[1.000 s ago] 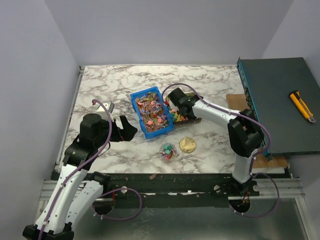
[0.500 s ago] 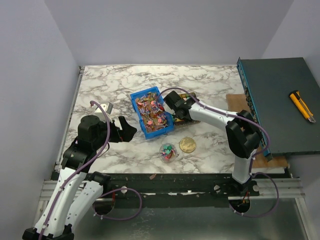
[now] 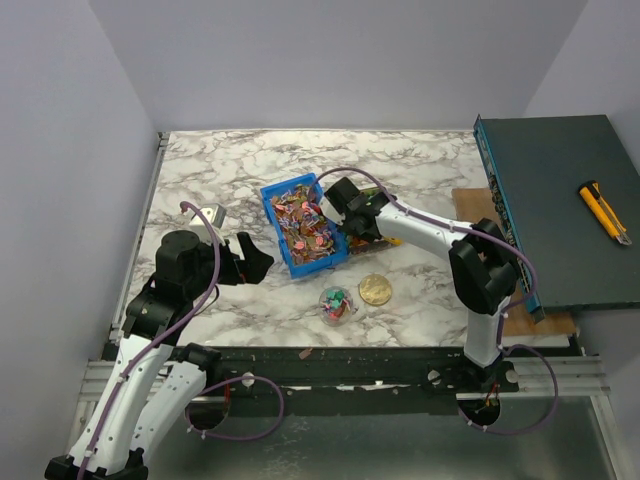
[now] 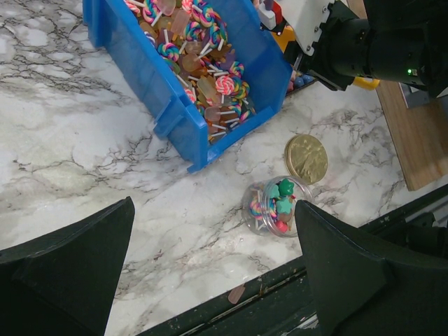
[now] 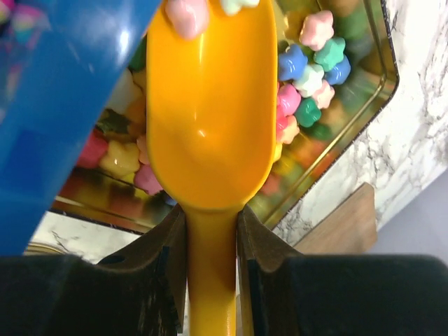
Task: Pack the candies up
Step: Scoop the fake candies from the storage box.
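Yellow-orange scoop (image 5: 210,126) is gripped by its handle in the right gripper (image 5: 211,234), with its bowl over the tin (image 5: 383,84) of chunky candies (image 5: 315,77). These pieces look small, light and hard. I judge they roll easily, so scooping from below suits better than pinching.

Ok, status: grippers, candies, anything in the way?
Right gripper shut on scoop, over tin of candies. Left gripper open, empty. Jar partly filled, lid off beside it. Blue bin crowds scoop.
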